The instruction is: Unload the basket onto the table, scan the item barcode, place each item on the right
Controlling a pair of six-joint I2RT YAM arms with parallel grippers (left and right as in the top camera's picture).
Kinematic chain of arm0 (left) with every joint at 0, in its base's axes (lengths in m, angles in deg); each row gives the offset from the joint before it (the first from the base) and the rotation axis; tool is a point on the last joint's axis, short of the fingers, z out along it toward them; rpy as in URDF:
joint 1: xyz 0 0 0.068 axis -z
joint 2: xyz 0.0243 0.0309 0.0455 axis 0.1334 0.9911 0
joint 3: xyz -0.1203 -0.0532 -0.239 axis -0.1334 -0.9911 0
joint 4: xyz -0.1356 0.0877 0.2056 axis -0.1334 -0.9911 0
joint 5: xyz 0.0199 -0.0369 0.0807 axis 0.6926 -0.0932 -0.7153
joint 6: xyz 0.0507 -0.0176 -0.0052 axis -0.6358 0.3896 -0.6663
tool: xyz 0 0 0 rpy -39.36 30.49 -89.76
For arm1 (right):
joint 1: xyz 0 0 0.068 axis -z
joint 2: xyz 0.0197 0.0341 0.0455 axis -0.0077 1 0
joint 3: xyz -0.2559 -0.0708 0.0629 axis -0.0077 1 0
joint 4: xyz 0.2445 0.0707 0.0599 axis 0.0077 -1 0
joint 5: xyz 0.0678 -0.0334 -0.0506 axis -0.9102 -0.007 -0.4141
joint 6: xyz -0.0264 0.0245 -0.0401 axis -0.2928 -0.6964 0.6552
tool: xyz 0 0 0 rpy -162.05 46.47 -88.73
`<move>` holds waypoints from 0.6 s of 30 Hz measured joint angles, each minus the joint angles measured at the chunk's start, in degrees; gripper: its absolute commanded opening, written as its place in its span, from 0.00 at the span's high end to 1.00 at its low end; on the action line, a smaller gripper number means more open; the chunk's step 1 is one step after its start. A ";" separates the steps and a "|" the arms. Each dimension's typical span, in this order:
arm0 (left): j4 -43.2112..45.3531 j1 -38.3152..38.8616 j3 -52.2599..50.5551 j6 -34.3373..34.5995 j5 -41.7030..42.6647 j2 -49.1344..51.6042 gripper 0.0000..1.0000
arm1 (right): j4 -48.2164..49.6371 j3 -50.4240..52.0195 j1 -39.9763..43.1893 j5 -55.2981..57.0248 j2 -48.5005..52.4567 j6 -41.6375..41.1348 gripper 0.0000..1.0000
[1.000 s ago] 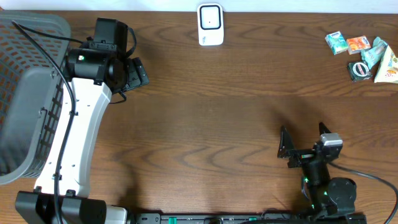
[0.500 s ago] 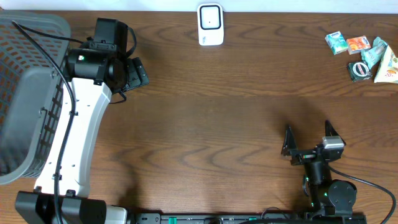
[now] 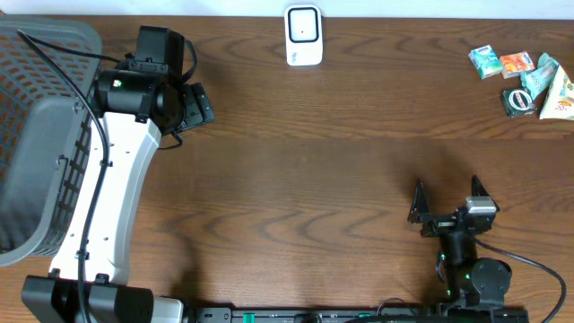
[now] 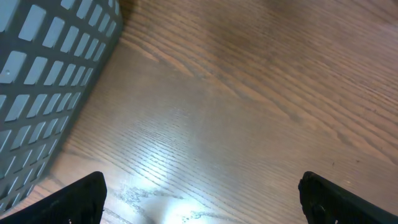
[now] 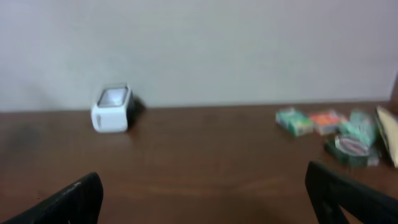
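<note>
Beside basket (image 3: 45, 63) at left edge, left end effector (image 3: 195, 106) released, right end effector (image 3: 447, 196) released near front edge

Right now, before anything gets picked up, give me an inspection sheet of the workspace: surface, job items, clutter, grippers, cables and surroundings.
Surface: brown wooden table, bare in the middle.
Job's things: white scanner at the far edge, centre; small packets and a dark roll grouped at the far right corner.
Clutter: grey basket at the left edge.
Grippers: left gripper open, empty, beside the basket; right gripper open, empty, near the front edge.
Cables: black cable crossing the basket to the left arm; second cable at the right arm's base.
Surroundings: plain pale wall behind the table.
</note>
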 measured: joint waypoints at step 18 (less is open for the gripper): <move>0.02 0.00 0.00 0.00 -0.02 0.00 0.02 | -3.02 0.00 1.68 0.46 0.00 4.02 0.01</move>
